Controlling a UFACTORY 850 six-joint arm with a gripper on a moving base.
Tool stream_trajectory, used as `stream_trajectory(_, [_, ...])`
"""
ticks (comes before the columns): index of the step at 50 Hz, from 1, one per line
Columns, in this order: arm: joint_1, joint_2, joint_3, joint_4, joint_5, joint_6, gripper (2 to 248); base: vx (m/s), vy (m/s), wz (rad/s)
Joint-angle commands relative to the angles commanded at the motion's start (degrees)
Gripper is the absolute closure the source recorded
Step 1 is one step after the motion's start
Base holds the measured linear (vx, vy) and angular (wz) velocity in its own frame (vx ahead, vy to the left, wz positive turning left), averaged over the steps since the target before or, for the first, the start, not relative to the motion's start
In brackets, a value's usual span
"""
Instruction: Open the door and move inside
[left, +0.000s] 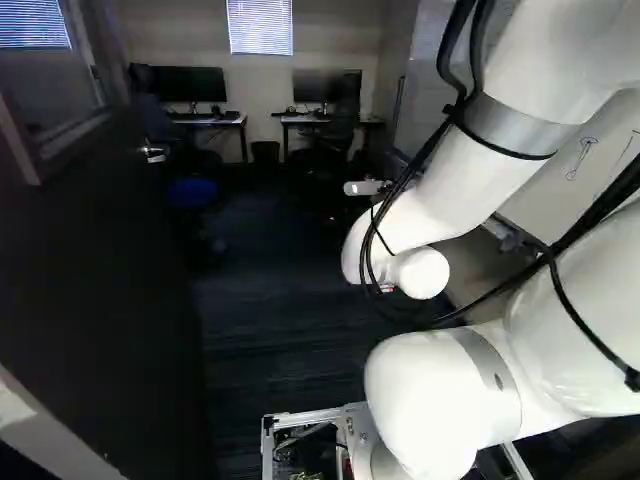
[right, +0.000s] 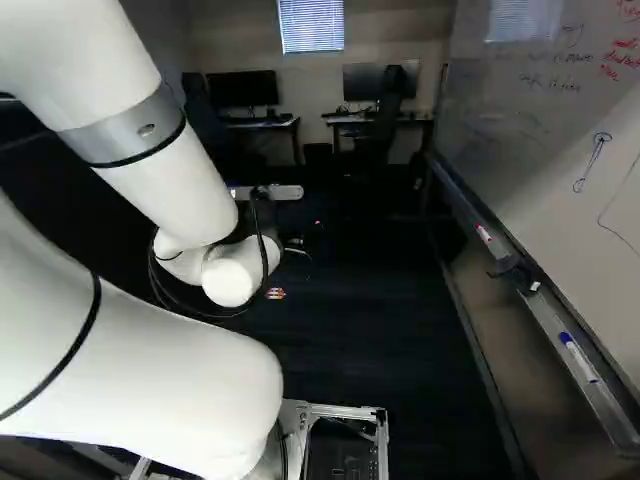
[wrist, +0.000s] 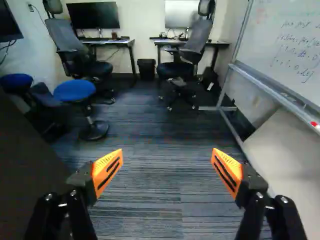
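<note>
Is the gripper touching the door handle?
Apart. The left base view shows the door handle well off to the side of the arm's wrist, floor visible between; in the wrist view the gripper is open, no handle at either finger.

Dim base views, brighter wrist view

Both base views are dim. The blinds (left: 260, 26) on the far wall (left: 170, 30) glow pale and bright, and they give a faint reflection on the whiteboard (right: 560, 110) in the right base view. The arm (left: 455, 185) is very bright, with some parts almost pure white and soft grey shading on its curves. The door (left: 90, 260) is nearly black, and the chairs (left: 325, 135) sink into the dark. In the wrist view, the light is more even: the wall looks pale, the floor (wrist: 150, 165) shows its stripes, and darker shade lies under the desks (wrist: 112, 42).
</note>
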Motion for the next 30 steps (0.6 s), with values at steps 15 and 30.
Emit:
stream_trajectory(15, [0.0,0.0,0.0,0.0,0.0,0.0,3,0.183,0.003,-0.006])
stream_trajectory(30, [0.0,0.0,0.0,0.0,0.0,0.0,3,0.183,0.008,-0.005])
